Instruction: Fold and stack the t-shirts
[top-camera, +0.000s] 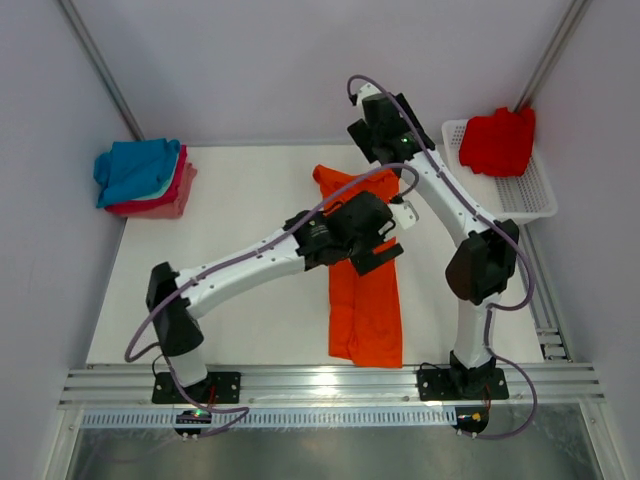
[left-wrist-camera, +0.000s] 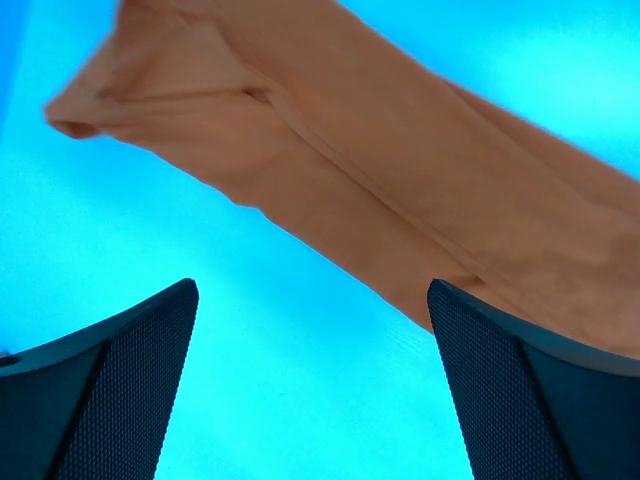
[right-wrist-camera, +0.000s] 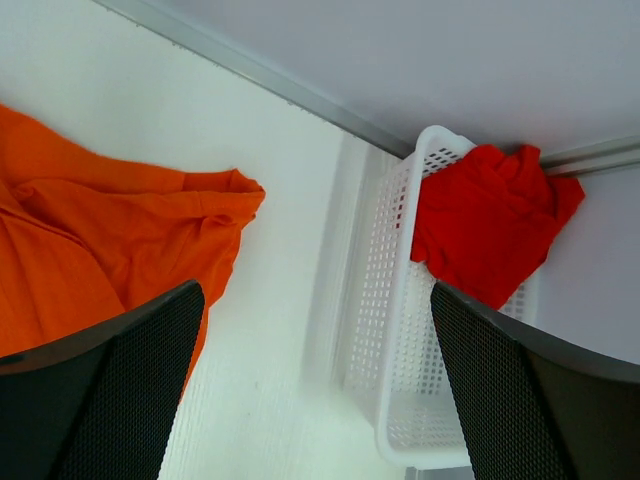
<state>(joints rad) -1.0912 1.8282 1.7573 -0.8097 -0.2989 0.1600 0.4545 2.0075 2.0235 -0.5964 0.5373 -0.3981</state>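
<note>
A bright orange t-shirt (top-camera: 365, 310) lies folded lengthwise into a long strip down the middle of the table. My left gripper (top-camera: 377, 255) hovers over the strip's middle, open and empty. In the left wrist view, which is tinted cyan, the shirt (left-wrist-camera: 400, 170) runs across above the open gripper (left-wrist-camera: 312, 290). My right gripper (top-camera: 390, 150) is raised near the strip's far end, open and empty. Its wrist view shows the shirt's far end (right-wrist-camera: 90, 230) left of the open gripper (right-wrist-camera: 315, 290). A red t-shirt (top-camera: 497, 140) is crumpled in the basket, also in the right wrist view (right-wrist-camera: 485, 225).
A white mesh basket (top-camera: 530, 195) stands at the back right by the wall, also in the right wrist view (right-wrist-camera: 400, 300). A stack of folded shirts sits at the back left, teal (top-camera: 135, 170) on top and pink (top-camera: 170, 203) below.
</note>
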